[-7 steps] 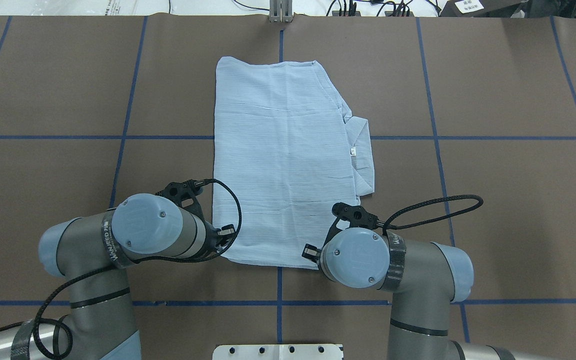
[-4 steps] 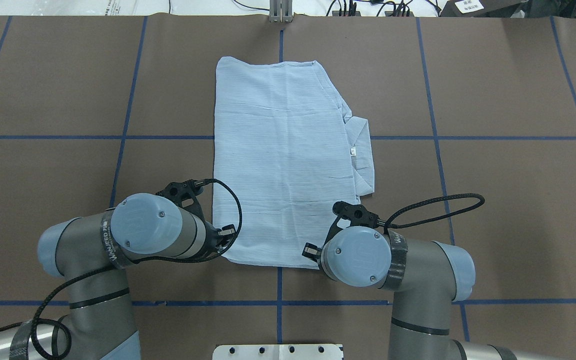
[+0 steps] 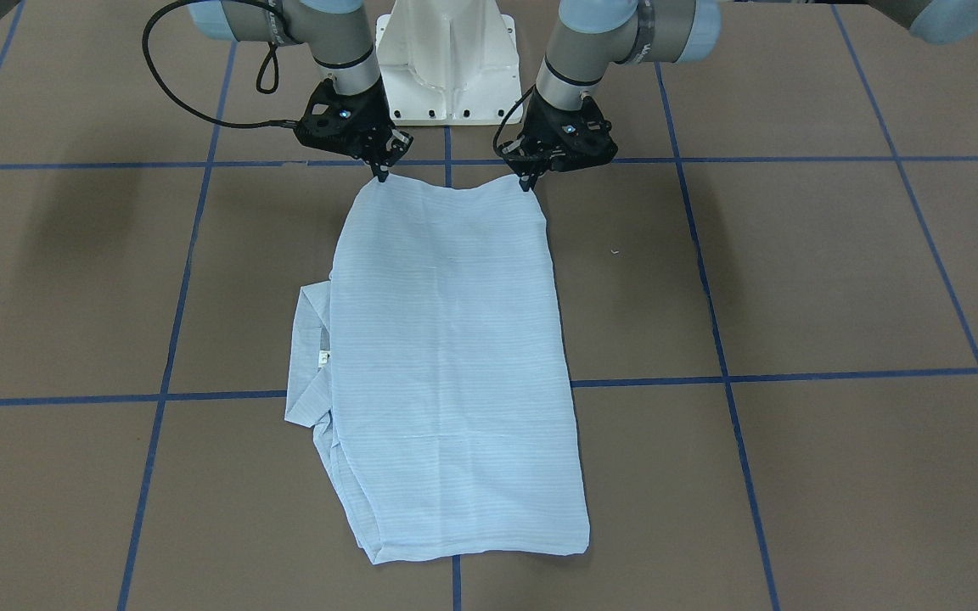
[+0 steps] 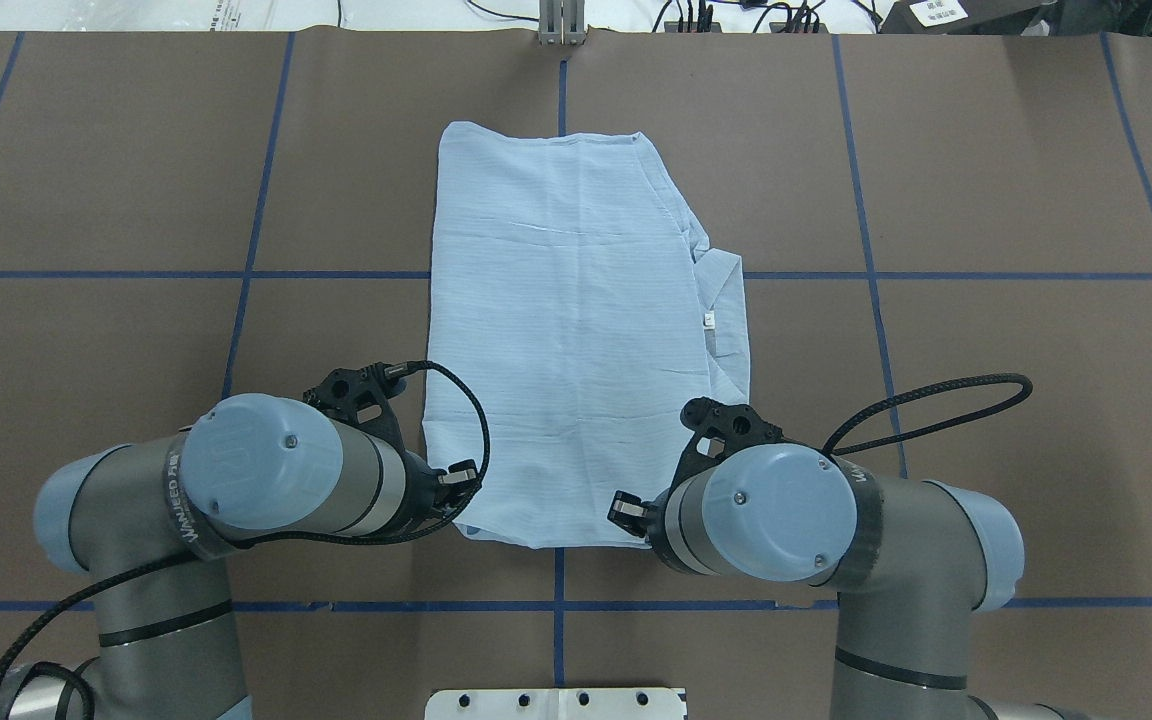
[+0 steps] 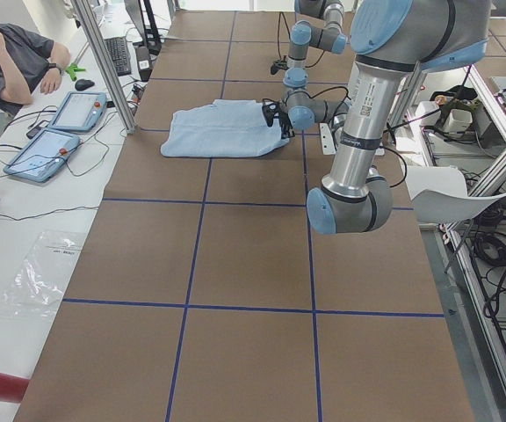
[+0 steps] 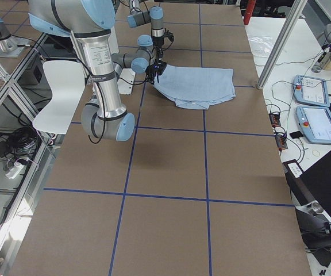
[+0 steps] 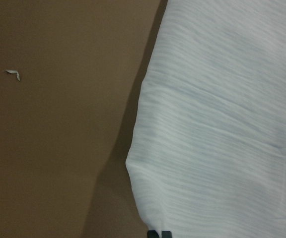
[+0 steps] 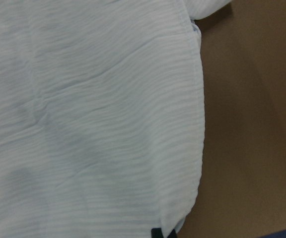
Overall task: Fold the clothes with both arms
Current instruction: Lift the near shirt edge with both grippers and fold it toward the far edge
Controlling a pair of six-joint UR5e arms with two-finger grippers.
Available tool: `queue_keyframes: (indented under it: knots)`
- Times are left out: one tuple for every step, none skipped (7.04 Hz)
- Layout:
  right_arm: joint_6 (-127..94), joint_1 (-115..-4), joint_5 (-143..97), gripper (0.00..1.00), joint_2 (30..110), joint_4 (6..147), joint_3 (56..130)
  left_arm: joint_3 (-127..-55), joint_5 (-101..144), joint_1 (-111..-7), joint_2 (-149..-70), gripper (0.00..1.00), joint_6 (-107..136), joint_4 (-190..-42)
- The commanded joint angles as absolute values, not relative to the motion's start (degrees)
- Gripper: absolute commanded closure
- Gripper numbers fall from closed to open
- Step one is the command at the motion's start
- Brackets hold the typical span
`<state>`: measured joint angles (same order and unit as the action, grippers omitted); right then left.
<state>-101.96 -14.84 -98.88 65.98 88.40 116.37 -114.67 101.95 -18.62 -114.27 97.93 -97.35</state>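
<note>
open table (image 3: 795, 271) lies outward of the left gripper (image 3: 528, 182) and of the right gripper (image 3: 382, 175). the shirt (image 3: 446, 356) fills the gap between them and ahead; the white base (image 3: 446, 68) stands behind them.

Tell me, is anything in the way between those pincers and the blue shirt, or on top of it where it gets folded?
Nothing visible. The left pincer and right pincer each pinch a near corner of the shirt, and nothing lies on it.

Shirt (image 8: 93, 124) cut off at edges in both wrist views.
</note>
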Motion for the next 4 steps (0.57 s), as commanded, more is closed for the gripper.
queue_keyframes:
  knots:
    - [-102.0, -14.4, -104.8, 1.0, 68.1, 88.3, 121.9, -121.6, 104.3, -15.5, -114.2, 1.0, 98.1, -89.3]
    - [-102.0, -14.2, -107.0, 1.0, 69.6, 88.3, 124.4, -126.3, 105.5, -14.1, -114.2, 1.0, 98.2, -83.7]
    - [-101.9, -14.2, -107.5, 1.0, 69.9, 88.3, 125.0, -129.7, 106.3, -14.0, -114.2, 1.0, 98.1, -79.3]
    - [-101.6, -14.7, -107.7, 1.0, 69.4, 88.2, 124.7, -129.7, 106.3, -13.9, -113.9, 1.0, 98.0, -78.7]
